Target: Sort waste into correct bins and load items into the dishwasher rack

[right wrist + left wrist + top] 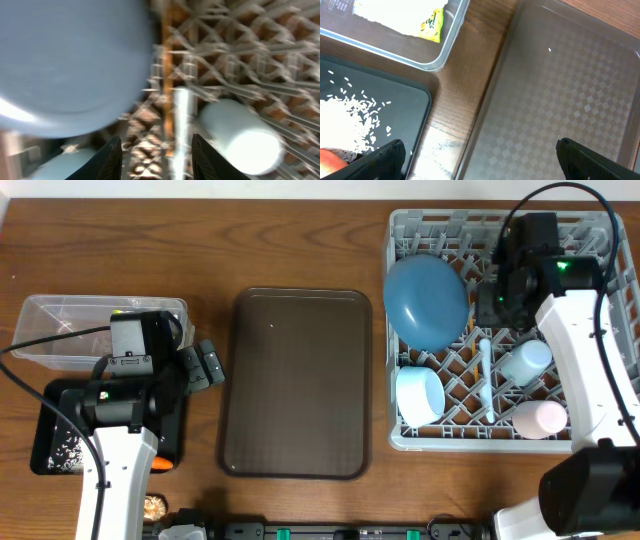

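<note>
The grey dishwasher rack holds the blue plate, white bowl, light blue cup, pink cup and pale blue spoon. My right gripper hangs open over the rack. A thin wooden chopstick stands among the pegs below its gap, beside the spoon and the cup. My left gripper is wide open and empty over the table between the black tray and the brown tray. Rice lies in the black tray. The napkin and wrapper lie in the clear tub.
A large brown serving tray lies in the middle of the table. A carrot shows at the black tray's near right corner. A small brown lump sits by the left arm's base. The right wrist view is blurred.
</note>
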### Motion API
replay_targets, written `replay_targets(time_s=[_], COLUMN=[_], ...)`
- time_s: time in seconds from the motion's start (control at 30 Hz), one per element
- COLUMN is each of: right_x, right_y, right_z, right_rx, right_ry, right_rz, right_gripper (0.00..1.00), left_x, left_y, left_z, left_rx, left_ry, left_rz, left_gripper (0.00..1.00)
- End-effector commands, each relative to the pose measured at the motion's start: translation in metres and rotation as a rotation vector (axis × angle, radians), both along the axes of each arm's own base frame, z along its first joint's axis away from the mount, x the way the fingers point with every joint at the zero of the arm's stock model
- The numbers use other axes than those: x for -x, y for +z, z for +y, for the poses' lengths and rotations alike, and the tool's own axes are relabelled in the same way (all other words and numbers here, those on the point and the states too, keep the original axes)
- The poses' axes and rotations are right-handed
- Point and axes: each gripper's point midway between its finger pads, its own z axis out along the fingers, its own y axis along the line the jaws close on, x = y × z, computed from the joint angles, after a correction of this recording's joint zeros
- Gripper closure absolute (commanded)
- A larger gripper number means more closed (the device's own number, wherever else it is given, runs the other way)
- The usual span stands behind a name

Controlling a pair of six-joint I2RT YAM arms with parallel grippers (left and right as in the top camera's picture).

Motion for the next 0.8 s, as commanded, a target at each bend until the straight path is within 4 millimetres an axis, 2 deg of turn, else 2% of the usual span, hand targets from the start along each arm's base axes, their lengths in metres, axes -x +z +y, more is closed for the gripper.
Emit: replay_targets(time_s=[0.0,0.1,0.2,0.23,0.27,0.33,0.4,0.53,0.67,0.77], right_x=[0.003,0.014,0.029,0.033,0.038,0.051,0.065,0.087,0.105,0.120], right_y=[0.060,0.098,0.141,0.153,0.165,0.184,0.194,0.205,0.192,0.197], right_z=[0.047,0.073,0.102,0.107,0.113,0.124,0.133,0.143,0.118,0.096], right_rx=[-0.164,-0.233,-0.290,-0.294,-0.302,-0.328,-0.353,-0.386,-0.282,-0.219], right_ry=[0.143,0.235,0.337,0.358,0.381,0.424,0.463,0.517,0.487,0.429], right_rz=[-0.166,-0.279,-0.417,-0.456,-0.499,-0.553,-0.574,-0.586,-0.536,-0.551], right_gripper=[0.60,0.59,0.51,0.34,0.01,0.01,0.01,0.01,0.01,0.01], left_x=[-0.002,-0.002,-0.002,-0.002,-0.002,-0.002,-0.002,-0.002,-0.002,-0.002], left_y=[0.004,0.004,0.004,0.004,0.004,0.004,0.004,0.004,0.004,0.004], left_z=[0.004,0.004,0.004,0.004,0.004,0.004,0.004,0.004,0.004,0.004], left_rx=[-0.006,-0.006,-0.006,-0.006,-0.006,-0.006,-0.006,-0.006,-0.006,-0.006], left_ry=[0.020,0.020,0.020,0.020,0.020,0.020,0.020,0.020,0.020,0.020], left_rz=[-0.010,-0.010,-0.010,-0.010,-0.010,-0.010,-0.010,-0.010,-0.010,-0.010], left_gripper=[0.02,0.02,0.02,0.02,0.02,0.02,0.02,0.02,0.02,0.02])
